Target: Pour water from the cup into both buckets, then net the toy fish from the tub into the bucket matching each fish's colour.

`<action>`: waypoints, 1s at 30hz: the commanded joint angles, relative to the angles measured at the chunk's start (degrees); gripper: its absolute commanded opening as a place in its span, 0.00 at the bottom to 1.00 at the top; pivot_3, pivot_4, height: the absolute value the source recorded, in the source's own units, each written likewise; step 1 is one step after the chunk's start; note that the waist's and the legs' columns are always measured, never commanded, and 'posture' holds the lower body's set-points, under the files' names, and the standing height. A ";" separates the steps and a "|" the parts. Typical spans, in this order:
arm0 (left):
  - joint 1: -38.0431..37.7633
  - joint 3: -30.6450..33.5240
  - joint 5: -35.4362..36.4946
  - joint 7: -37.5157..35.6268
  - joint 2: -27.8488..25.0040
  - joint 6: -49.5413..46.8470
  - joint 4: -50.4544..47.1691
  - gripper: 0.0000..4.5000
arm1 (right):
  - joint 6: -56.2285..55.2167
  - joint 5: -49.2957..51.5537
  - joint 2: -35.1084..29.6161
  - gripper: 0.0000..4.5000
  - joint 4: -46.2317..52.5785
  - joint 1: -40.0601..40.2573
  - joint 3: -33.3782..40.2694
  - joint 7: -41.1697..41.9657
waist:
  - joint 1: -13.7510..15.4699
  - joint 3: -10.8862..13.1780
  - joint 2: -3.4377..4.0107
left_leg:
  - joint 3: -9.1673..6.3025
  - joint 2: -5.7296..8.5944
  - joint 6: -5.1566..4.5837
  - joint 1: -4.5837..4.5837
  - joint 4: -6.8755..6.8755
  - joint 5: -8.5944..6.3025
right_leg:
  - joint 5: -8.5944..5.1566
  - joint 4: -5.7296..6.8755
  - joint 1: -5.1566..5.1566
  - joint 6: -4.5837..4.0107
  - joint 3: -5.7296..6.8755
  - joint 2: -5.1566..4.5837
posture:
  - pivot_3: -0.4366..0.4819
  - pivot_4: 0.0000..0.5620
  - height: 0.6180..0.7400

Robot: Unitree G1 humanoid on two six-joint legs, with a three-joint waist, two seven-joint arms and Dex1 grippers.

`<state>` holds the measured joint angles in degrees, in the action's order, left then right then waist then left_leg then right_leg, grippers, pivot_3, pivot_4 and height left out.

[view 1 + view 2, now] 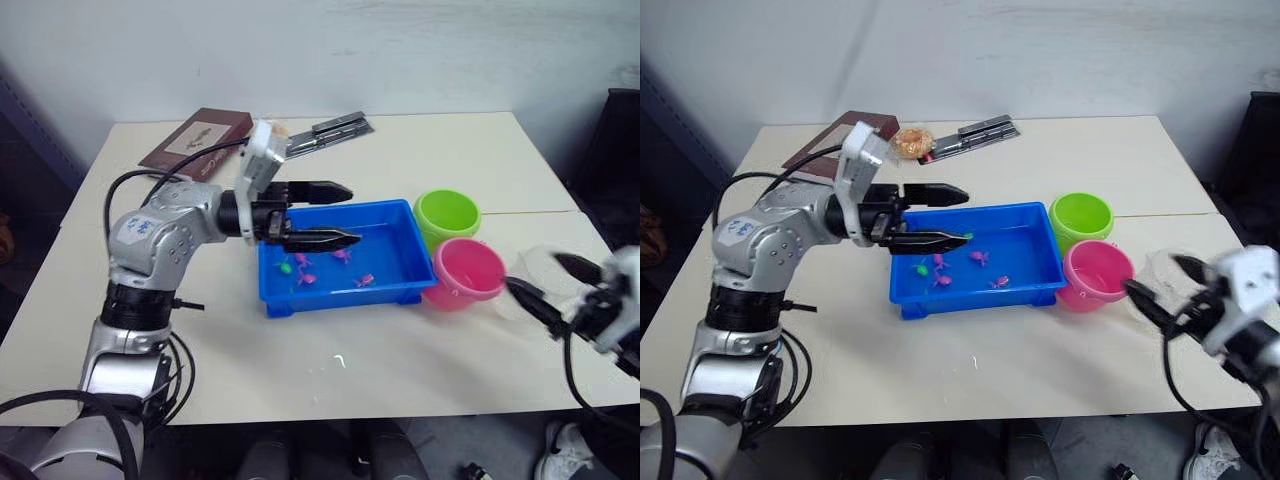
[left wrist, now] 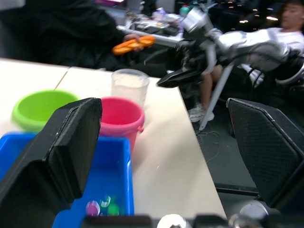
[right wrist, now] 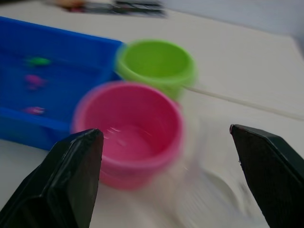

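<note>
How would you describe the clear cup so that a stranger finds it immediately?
Start at the blue tub in the middle of the table. Beside its end stand a green bucket and a pink bucket. The cup stands just past the pink one, the only colourless, see-through container.

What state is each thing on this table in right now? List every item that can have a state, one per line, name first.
Left claw: open, held over the tub, holding nothing.
Right claw: open, above the table near the cup.
Cup: upright on the table, beside the pink bucket.
Pink bucket: upright, no fish inside.
Green bucket: upright, no fish inside.
Tub: flat on the table, toy fish inside.
</note>
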<state>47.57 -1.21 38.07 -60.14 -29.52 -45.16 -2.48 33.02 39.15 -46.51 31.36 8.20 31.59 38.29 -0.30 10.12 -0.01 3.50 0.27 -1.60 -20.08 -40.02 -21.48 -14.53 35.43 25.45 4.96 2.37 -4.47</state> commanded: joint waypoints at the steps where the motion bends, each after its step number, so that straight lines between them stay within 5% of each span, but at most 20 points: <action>1: -4.61 7.50 2.17 8.29 -2.44 -4.20 -6.86 1.00 | 0.04 2.43 -1.57 0.99 -1.51 -13.26 -12.66 7.64 | -0.12 0.08 -0.13 | -0.02 -0.01 0.01 0.00 0.00 0.00 | 0.00 0.01 0.00 0.00 0.02 0.00 | 0.48 0.27 1.00; 5: -15.78 18.01 2.73 23.69 -2.01 -10.77 -18.30 1.00 | 1.86 3.86 1.34 0.99 -3.68 -27.47 -24.63 13.44 | 0.30 0.12 -0.21 | -0.18 -0.02 0.04 -0.13 -0.01 0.00 | 0.00 -0.04 0.10 0.00 0.13 -0.15 | 0.48 0.27 1.00; 8: -34.95 29.64 1.42 30.78 -2.38 -14.63 -31.93 1.00 | -0.03 1.28 5.71 0.99 -8.79 -37.19 -33.08 18.72 | -0.16 0.12 -0.22 | -0.27 -0.02 0.10 -0.16 0.04 -0.12 | 0.00 -0.27 0.09 0.00 0.25 -0.28 | 0.48 0.27 1.00; 14: -64.38 54.62 4.83 36.32 4.94 -16.14 -42.11 1.00 | -7.35 -5.20 13.36 0.99 -21.76 -46.23 -41.26 26.87 | -0.24 0.10 -0.55 | -0.53 -0.06 0.10 -0.27 -0.02 -0.24 | -0.03 -0.51 0.00 -0.06 0.54 -0.37 | 0.48 0.27 1.00; 19: -83.41 65.95 4.73 36.20 12.79 -11.69 -45.42 1.00 | -7.70 -5.12 17.36 0.99 -26.63 -49.96 -42.82 31.51 | 0.08 0.08 -0.57 | -0.68 0.05 -0.05 -0.25 -0.06 -0.39 | -0.11 -0.74 -0.08 -0.20 0.59 -0.56 | 0.48 0.27 1.00; 21: -85.00 66.66 6.13 37.34 12.87 -11.04 -45.01 1.00 | -7.66 -5.46 17.81 0.99 -26.93 -50.27 -42.97 32.41 | 0.69 0.08 -0.57 | -0.75 0.06 -0.08 -0.24 -0.06 -0.43 | -0.18 -0.75 -0.09 -0.32 0.64 -0.60 | 0.48 0.27 1.00; 25: -76.99 64.53 8.03 43.63 4.80 -16.19 -40.85 1.00 | -9.53 -7.14 18.67 0.99 -27.14 -50.42 -43.47 33.68 | 1.49 0.06 -0.56 | -1.04 0.09 0.05 -0.20 -0.05 -0.40 | -0.42 -0.45 -0.10 -0.75 0.72 -0.61 | 0.48 0.27 1.00; 30: -62.69 54.05 2.64 49.78 -6.58 -21.74 -27.92 1.00 | -7.69 -6.36 18.82 0.99 -24.63 -49.01 -41.51 30.85 | 0.22 0.02 -0.48 | -1.11 0.09 0.32 -0.12 0.02 -0.27 | -0.40 -0.06 -0.02 -0.73 0.77 -0.60 | 0.48 0.27 1.00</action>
<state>-17.25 55.09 43.15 -12.90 -34.08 -65.01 -34.79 25.14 31.90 -27.43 3.84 -41.02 -12.27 69.83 -0.08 10.14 -0.49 2.38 0.36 -1.26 -20.20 -39.99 -21.74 -14.94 35.44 25.44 4.22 3.14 -5.07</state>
